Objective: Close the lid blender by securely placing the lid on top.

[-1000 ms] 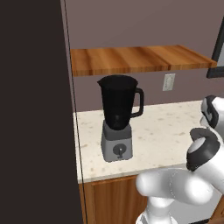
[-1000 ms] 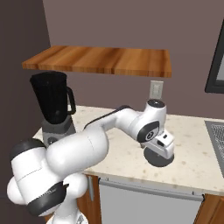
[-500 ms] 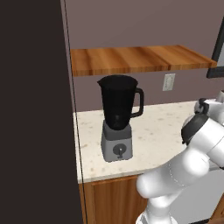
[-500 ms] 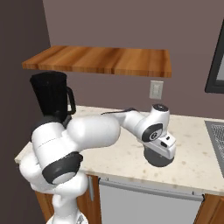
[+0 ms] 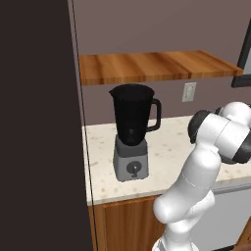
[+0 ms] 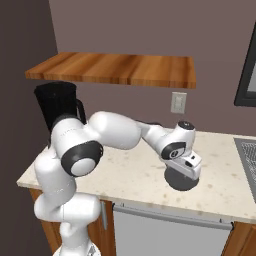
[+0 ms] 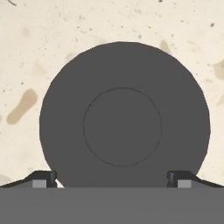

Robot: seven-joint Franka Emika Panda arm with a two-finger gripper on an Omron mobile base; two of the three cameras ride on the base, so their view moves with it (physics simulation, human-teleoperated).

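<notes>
Lid (image 7: 123,127) — round, flat, matte grey

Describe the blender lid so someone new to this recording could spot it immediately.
Start at the speckled beige counter under the wooden shelf. The blender stands at its left end; the lid lies well to the right, beneath the gripper. It is a flat, round, dark grey disc with a faint inner ring, unlike the tall jar.

Two base views flank the blender (image 5: 131,132) and counter (image 6: 135,175); hand view looks close down onto the lid (image 7: 124,116).
</notes>
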